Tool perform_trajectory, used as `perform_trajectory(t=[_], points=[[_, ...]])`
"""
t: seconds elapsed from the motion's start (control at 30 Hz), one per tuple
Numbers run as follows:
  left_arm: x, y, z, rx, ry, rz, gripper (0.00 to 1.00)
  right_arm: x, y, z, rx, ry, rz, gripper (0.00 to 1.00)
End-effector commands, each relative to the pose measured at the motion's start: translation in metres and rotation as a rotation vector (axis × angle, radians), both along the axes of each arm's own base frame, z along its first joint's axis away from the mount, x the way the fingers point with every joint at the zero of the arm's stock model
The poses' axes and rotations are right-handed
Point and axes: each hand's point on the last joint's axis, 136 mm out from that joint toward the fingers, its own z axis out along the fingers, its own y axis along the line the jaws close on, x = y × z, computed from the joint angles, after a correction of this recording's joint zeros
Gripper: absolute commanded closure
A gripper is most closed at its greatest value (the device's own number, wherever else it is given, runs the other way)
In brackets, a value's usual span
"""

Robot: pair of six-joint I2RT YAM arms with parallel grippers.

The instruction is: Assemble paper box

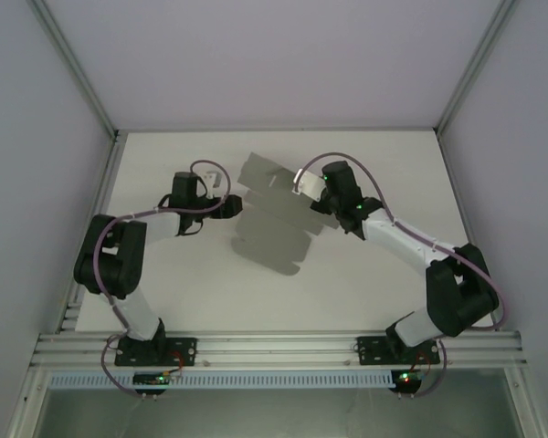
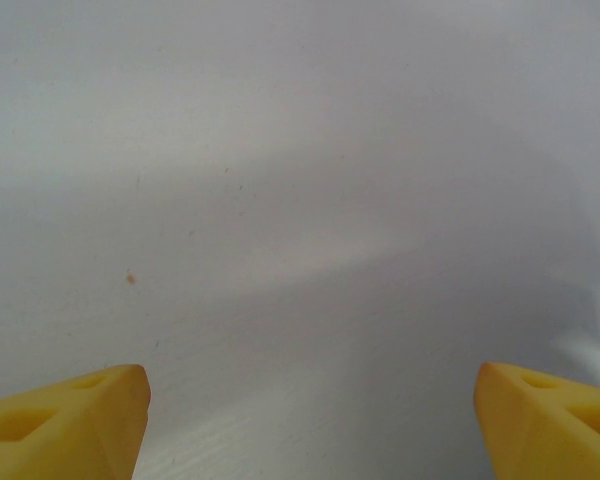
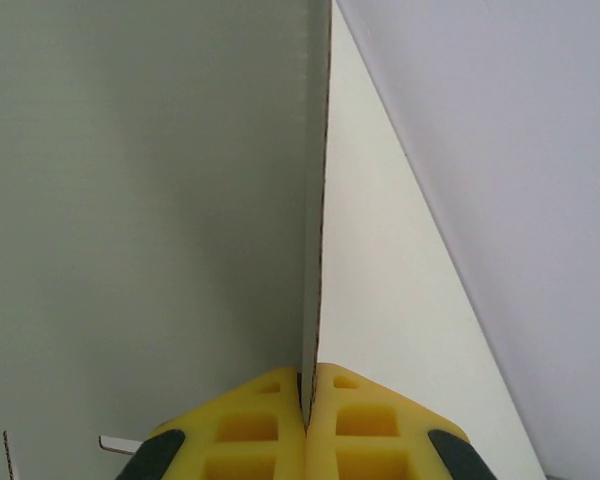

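Top view: box (image 1: 272, 219) not yet formed, a grey die-cut sheet held up at a tilt over mid-table (image 1: 164, 292) between the two arms. Right gripper (image 1: 300, 185) sits at the sheet's far right edge. Left gripper (image 1: 221, 180) is just beside the left edge; I cannot tell whether it touches. The far part of the sheet reads darker than the near part, either a raised panel or shadow. Left wrist: left gripper (image 2: 310, 430) spread wide, fingers (image 2: 70, 420) out at the lower corners, nothing between them, bare table (image 2: 300, 200) beyond. Right wrist: right gripper (image 3: 307, 405) pressed tight on the box (image 3: 130, 200) edge. The card is seen edge-on, running straight away from the pads, with its grey face to the left and table (image 3: 390, 300) and wall (image 3: 520, 120) to the right. Risks, by my reading: the hold is a narrow pinch on thin card at one edge only, so a quick lift or twist could bend the panel off its score line or pull it out of the pads. The far side has no support — the sheet could swing or pivot once a fold is pushed. If the left gripper comes in without catching the edge, it may shove the sheet and spoil the fold.
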Motion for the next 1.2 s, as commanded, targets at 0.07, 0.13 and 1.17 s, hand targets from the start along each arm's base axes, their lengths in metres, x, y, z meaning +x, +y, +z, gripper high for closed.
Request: perform_trajectory(t=[0.07,0.13,1.17], points=[[0.013,-0.013,0.017,-0.057,-0.081,-0.049,0.16,-0.006,0.000,0.002,0.032,0.013,0.000,1.00],[0.013,-0.018,0.020,-0.066,-0.085,-0.078,0.16,-0.005,0.001,0.004,0.038,0.006,0.001,1.00],[-0.029,-0.091,0.050,-0.326,-0.144,-0.504,0.42,-0.003,0.038,-0.005,0.088,0.005,0.057,1.00]])
